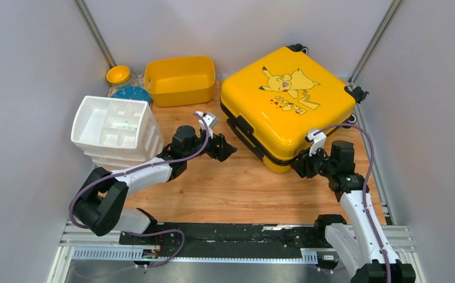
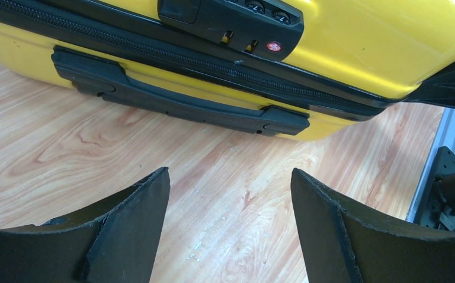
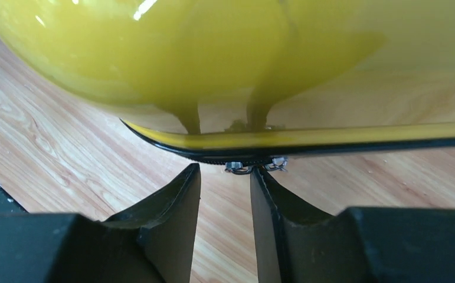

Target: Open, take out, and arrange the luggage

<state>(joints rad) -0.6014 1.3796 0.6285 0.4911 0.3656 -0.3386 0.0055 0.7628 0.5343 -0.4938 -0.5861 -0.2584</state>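
Top external, near to far. On the wooden bench (image 1: pixel 225 191), close in front of the yellow suitcase (image 1: pixel 287 97): left claw (image 1: pixel 225 147), spread wide, gripping nothing; right claw (image 1: pixel 300 165), up against the near corner.

From the left wrist, fingers (image 2: pixel 136 230) far apart over bare wood, with the black carry handle (image 2: pixel 177 105) and combination lock (image 2: pixel 231 20) just beyond.

From the right wrist, fingers (image 3: pixel 172 218) parted by only a narrow gap, tips right at two metal zipper pulls (image 3: pixel 236 167) on the closed seam, not visibly clamped on them.

Suitcase lying flat and shut at right rear of the bench, cartoon print up.

Further left and back: white organiser (image 1: pixel 115 130), yellow tub (image 1: pixel 180 79), small yellow bowl (image 1: pixel 118 75) in the corner.
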